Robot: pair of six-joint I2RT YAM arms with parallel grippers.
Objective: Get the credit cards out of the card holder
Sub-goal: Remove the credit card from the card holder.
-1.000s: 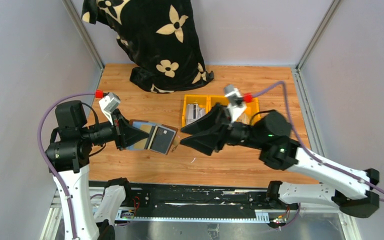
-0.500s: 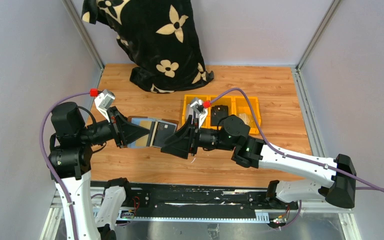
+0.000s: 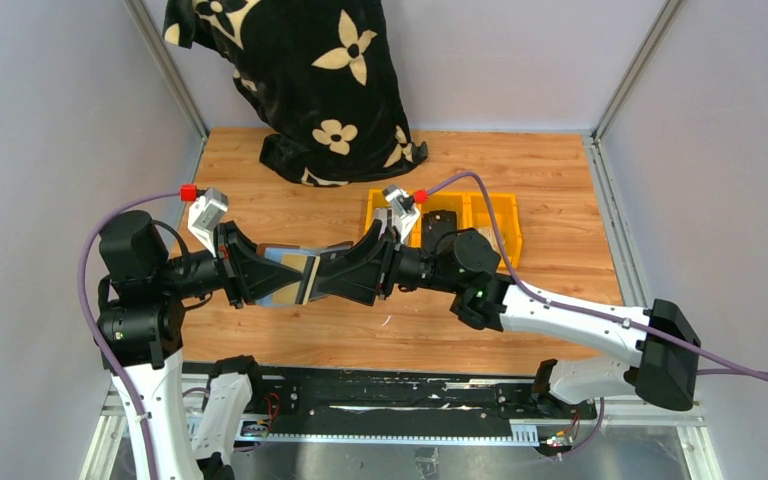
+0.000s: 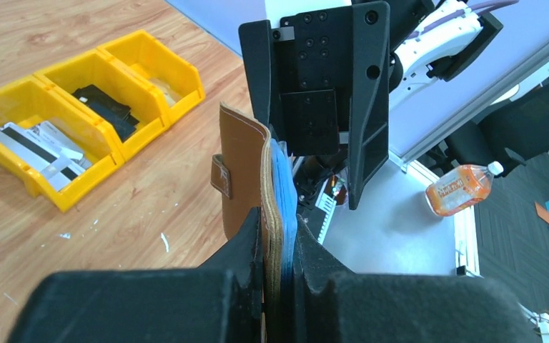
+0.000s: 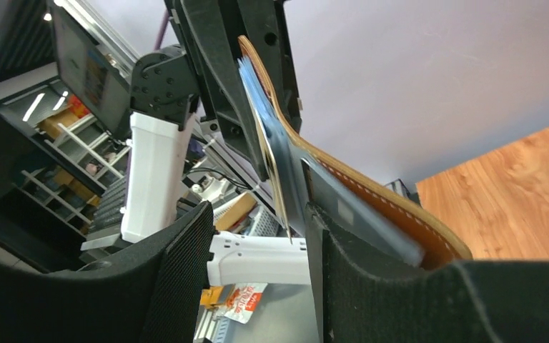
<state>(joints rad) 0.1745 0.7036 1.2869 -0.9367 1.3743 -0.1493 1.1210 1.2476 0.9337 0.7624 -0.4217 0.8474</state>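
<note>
Left gripper (image 4: pixel 279 239) clamps the card holder (image 4: pixel 241 171) above the desk's (image 3: pixel 520 300) left half. Right gripper (image 5: pixel 261 214) stands wide around the holder's free end.

The card holder (image 4: pixel 239 164) is tan-brown, the bins (image 4: pixel 179 75) yellow, the cloth (image 3: pixel 300 100) black with cream flowers, the table (image 3: pixel 550 180) wood-grained.

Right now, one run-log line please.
left gripper: shut on card holder | right gripper: open around its sleeves | credit cards: some in yellow bin

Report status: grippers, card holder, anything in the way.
Left gripper shut on card holder, midair. Right gripper open, jaws straddling its free end. Credit cards not yet out. Nothing blocking.
</note>
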